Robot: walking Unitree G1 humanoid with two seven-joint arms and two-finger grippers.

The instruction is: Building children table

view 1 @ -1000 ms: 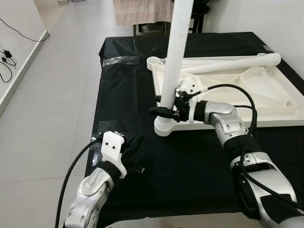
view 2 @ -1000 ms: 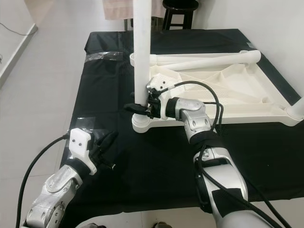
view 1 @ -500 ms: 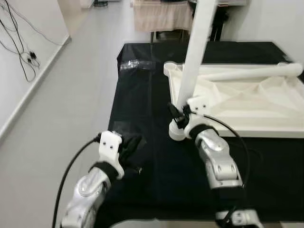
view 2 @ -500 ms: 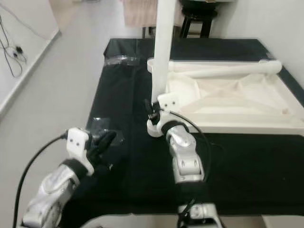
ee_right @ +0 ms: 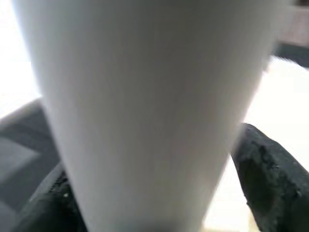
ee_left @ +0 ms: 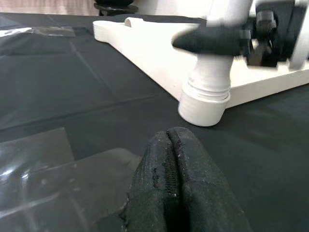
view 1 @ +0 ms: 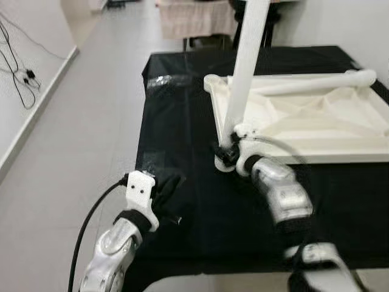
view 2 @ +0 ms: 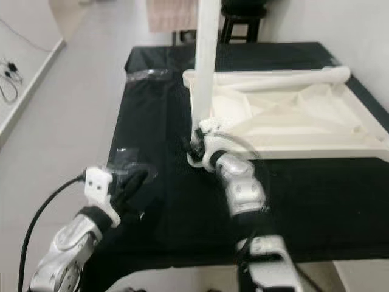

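A white children's table top point(view 1: 304, 157) lies upside down on a black cloth. One white leg point(view 1: 243, 73) stands upright in its near-left corner socket point(ee_left: 203, 104). My right gripper point(view 1: 226, 153) is shut on the base of this leg, and in the right wrist view the leg point(ee_right: 145, 96) sits between the black fingers point(ee_right: 270, 179). A second white leg point(view 1: 316, 82) lies loose along the far side of the top. My left gripper point(view 1: 172, 185) rests low over the cloth, near and left of the socket, shut on nothing point(ee_left: 169, 140).
Clear tape patches point(view 1: 161, 81) point(view 1: 149, 163) lie on the black cloth point(view 1: 182, 128). The cloth's left edge drops to grey floor point(view 1: 79, 121). Cables point(view 1: 24, 76) run along the left wall. A stool point(view 2: 240, 15) and a beige cloth point(view 1: 194, 18) stand beyond the far end.
The camera has shifted. My right forearm has swung round from the right side to the near side, with its gripper still on the leg's base. The left gripper has stayed put.
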